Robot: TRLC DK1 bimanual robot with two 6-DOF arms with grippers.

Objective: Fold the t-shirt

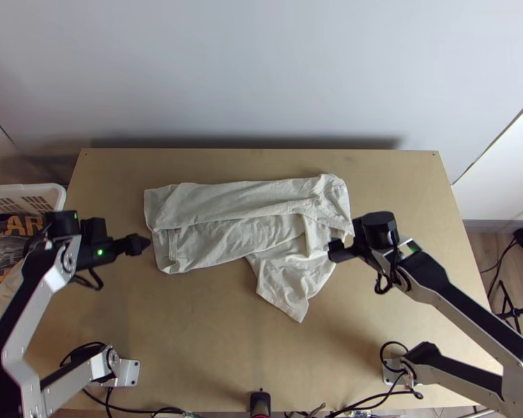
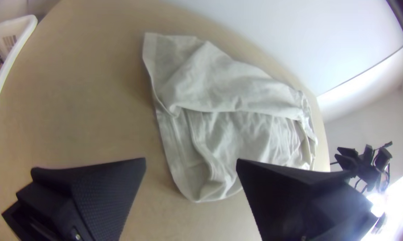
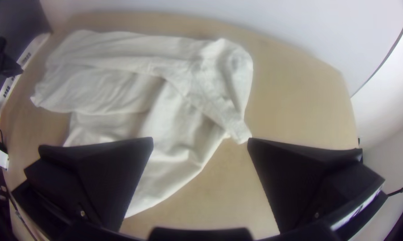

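Observation:
The pale t-shirt point(image 1: 226, 216) lies on the table partly folded, in a long wrinkled band with its layers overlapping; a loose part hangs down toward the near side. At its left end stands my left gripper point(image 1: 137, 244), just off the cloth. By the shirt's right end is my right gripper point(image 1: 342, 244). In the left wrist view the left gripper point(image 2: 191, 163) is open, with the shirt point(image 2: 237, 89) beyond it. The right wrist view has the right gripper point(image 3: 200, 142) open above the shirt's edge point(image 3: 183, 151), holding nothing.
A white basket point(image 1: 52, 188) with dark and orange cloth stands at the table's left edge. Bare table point(image 1: 213, 334) lies in front of the shirt. A wall rises behind the far edge, and cables run along the near edge.

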